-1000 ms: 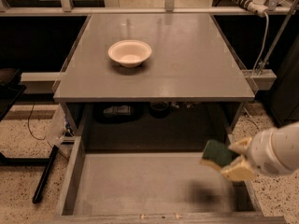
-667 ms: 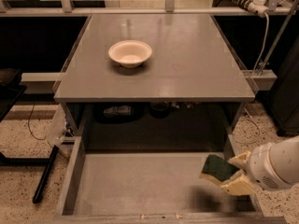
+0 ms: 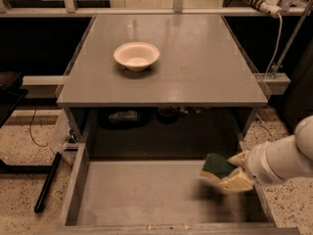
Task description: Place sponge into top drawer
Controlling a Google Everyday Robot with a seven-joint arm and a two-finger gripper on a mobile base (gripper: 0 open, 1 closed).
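Note:
The top drawer point(image 3: 127, 199) is pulled out below the grey tabletop and shows a flat grey bottom with low side walls. My gripper point(image 3: 227, 173) reaches in from the right over the drawer's right part. It is shut on the sponge point(image 3: 217, 165), whose dark green layer faces up, with cream fingers point(image 3: 234, 182) under and beside it. The sponge hangs just above the drawer bottom and casts a shadow on it.
A cream round bowl point(image 3: 136, 56) stands on the grey tabletop point(image 3: 195, 62). Dark items lie on a shelf under the tabletop point(image 3: 146, 116). A black bar point(image 3: 46, 182) leans at the drawer's left, and a cable and power strip point(image 3: 259, 1) are at the back right.
The gripper with the sponge dropped lower and moved slightly left over the drawer's right part, then rose a little again. The bowl and drawer have not moved.

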